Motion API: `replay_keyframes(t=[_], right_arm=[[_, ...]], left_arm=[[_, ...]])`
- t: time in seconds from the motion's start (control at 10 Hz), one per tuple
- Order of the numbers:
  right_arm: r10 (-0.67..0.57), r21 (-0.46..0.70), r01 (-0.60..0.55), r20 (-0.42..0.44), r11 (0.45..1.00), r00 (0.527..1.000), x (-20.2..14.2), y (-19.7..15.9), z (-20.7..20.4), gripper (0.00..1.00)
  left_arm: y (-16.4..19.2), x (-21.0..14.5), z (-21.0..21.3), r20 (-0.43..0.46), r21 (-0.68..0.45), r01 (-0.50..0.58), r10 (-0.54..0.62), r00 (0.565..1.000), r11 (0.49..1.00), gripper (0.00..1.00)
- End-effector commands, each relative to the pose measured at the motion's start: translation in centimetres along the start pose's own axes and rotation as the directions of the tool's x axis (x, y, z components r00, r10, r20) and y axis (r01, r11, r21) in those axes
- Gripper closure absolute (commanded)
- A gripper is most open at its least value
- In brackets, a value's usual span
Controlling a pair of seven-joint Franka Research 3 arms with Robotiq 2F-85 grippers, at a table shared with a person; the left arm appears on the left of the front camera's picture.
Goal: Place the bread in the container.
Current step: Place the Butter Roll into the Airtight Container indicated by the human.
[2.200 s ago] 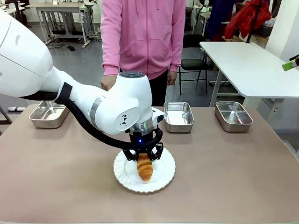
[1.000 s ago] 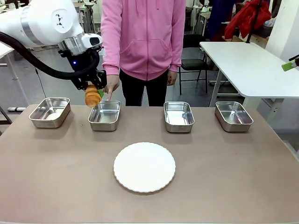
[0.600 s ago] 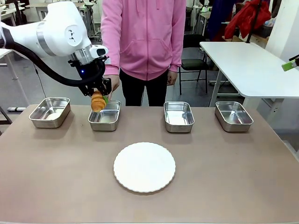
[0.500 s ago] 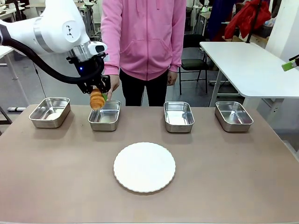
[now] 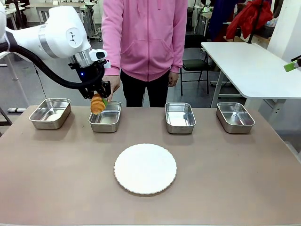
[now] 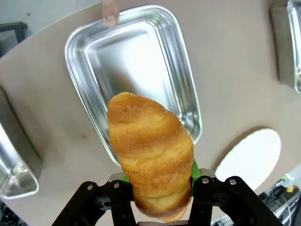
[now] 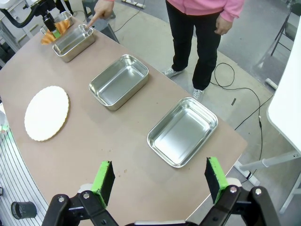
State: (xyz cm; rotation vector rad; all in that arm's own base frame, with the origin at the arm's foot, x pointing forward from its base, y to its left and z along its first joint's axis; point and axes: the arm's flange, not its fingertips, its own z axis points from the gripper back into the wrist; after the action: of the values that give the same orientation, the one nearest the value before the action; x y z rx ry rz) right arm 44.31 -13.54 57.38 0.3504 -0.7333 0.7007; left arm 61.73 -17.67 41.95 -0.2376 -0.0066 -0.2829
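The bread, a golden-brown croissant, hangs in the air over the near-left edge of the container, the second steel pan from the left. My left gripper is shut on it from above. In the left wrist view the bread sits between the fingers of the left gripper, with the container below. A person's finger touches the pan's far rim. My right gripper is open, high above the table's right side, holding nothing.
A round white plate lies at the table's centre. Three more steel pans stand in the far row: one at the left and two to the right. The person in pink stands behind the table.
The left gripper lifted the bread off the plate and carried it back and left to the second pan. Over the last half second it dropped slightly.
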Motion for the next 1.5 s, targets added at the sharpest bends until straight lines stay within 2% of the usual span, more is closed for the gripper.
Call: replay_keyframes(t=[0.0, 0.2, 0.6, 0.9, 1.0, 1.4], right_arm=[[0.004, 0.006, -0.004, 0.021, 1.000, 1.000, 0.2, 0.0, 0.0, 0.00], [0.004, 0.006, -0.004, 0.021, 1.000, 1.000, 0.2, 0.0, 0.0, 0.00], [0.004, 0.006, -0.004, 0.021, 1.000, 1.000, 0.2, 0.0, 0.0, 0.00], [0.004, 0.006, -0.004, 0.021, 1.000, 1.000, 0.2, 0.0, 0.0, 0.00], [0.004, 0.006, -0.004, 0.021, 1.000, 1.000, 0.2, 0.0, 0.0, 0.00], [0.004, 0.006, -0.004, 0.021, 1.000, 1.000, 0.2, 0.0, 0.0, 0.00]], left_arm=[[0.8, 2.2, 0.4, -0.043, -0.047, 0.044, -0.046, 0.998, 0.998, 0.59], [1.0, 3.4, -1.0, -0.061, -0.048, 0.054, -0.057, 0.997, 0.997, 0.59], [0.9, 4.4, -3.6, -0.014, -0.009, 0.053, -0.053, 0.999, 0.999, 0.59], [1.4, 5.0, -5.0, -0.017, 0.002, 0.036, -0.036, 0.999, 0.999, 0.59], [1.7, 5.3, -5.1, -0.004, 0.031, 0.026, -0.026, 1.000, 0.999, 0.03], [1.9, 5.1, -5.2, 0.027, 0.015, 0.029, -0.030, 0.999, 0.999, 0.00]])
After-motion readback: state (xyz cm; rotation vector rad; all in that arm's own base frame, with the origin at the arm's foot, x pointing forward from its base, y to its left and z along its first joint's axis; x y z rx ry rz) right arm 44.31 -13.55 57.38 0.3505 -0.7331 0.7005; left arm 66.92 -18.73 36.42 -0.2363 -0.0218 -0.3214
